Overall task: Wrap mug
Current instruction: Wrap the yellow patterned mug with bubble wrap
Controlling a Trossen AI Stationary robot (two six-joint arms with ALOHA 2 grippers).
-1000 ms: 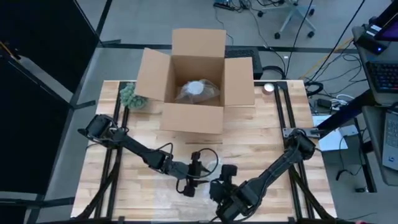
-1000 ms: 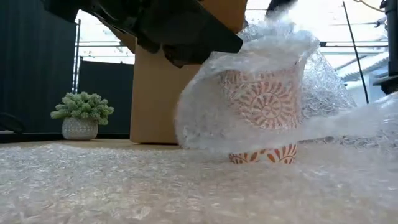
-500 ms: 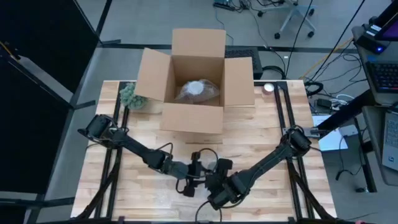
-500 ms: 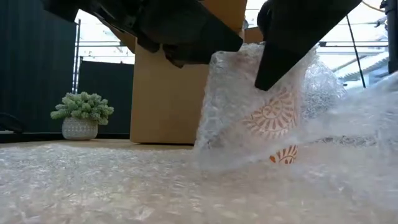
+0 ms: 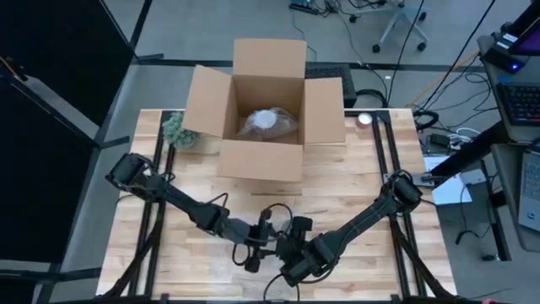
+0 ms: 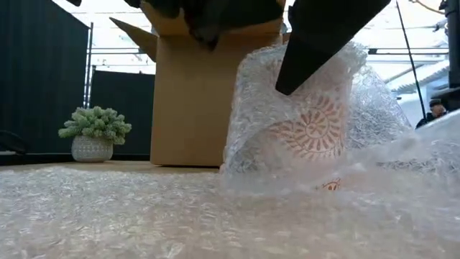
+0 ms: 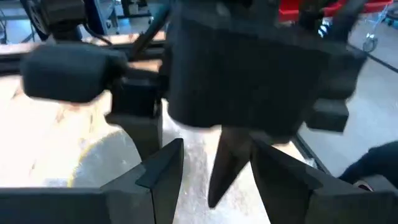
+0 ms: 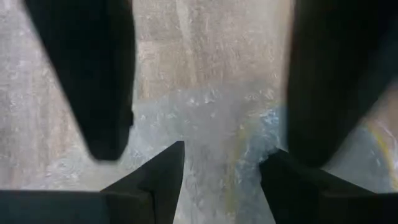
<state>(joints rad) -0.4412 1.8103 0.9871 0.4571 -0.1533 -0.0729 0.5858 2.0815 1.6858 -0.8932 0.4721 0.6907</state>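
Bubble wrap (image 6: pixel 287 137) now covers mug (image 6: pixel 313 129) down to base; left end effector (image 5: pixel 253 252) shifted nearer.

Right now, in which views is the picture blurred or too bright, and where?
Low view: the bubble wrap nearest the camera is soft, and the room behind the cardboard box is overexposed, leaving the arms as dark shapes. Left wrist view: the dark body of the other arm fills the upper middle, blurred. Right wrist view: the fingers are out of focus; the wrap beyond them is sharper.
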